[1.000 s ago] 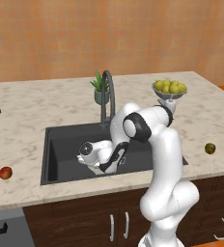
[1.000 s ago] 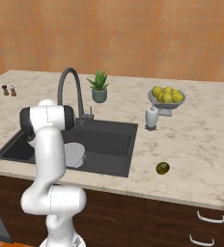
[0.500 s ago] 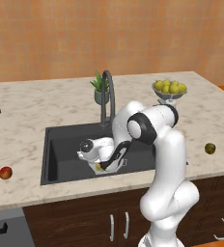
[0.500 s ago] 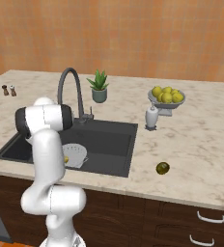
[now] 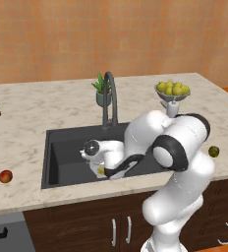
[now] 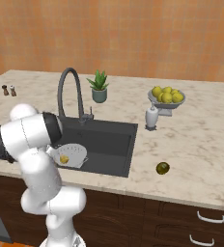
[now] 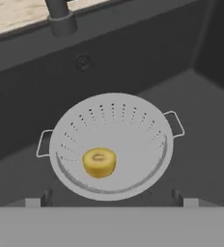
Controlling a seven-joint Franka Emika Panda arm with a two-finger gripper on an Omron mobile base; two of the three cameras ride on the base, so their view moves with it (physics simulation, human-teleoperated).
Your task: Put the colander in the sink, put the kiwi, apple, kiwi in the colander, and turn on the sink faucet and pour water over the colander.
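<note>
Down on the floor of the sink (image 7: 201, 144) sat the colander (image 7: 113, 144), upright, its two little handles out to either side, and the yellowish kiwi (image 7: 99, 162) lay inside it, low on the near slope of the bowl rather than dead centre. My gripper (image 7: 112, 198) hung just above and to the near side of the colander, and my fingers (image 7: 34, 201) stood wide apart with nothing between them, so the fruit was free of me.

I judged the first risk to be my own hand: so close over the rim, a careless lift or swing could clip a handle, tip the light bowl and roll the kiwi out across the basin. A straight rise before any sideways move seemed the safe way out.

Beyond the sink, the apple (image 5: 6, 176) rested on the counter well to the left, and the dark green kiwi (image 6: 162, 168) lay on the counter to the right, not far from the front edge. Both were round and loose; a nudge before my fingers closed could send either rolling, and the green kiwi might go off the edge.

The sink faucet (image 6: 68, 94) arched over the back of the basin, and the colander sat forward of it. I could not tell whether the spout stood above the bowl; if not, the stream would miss it.
</note>
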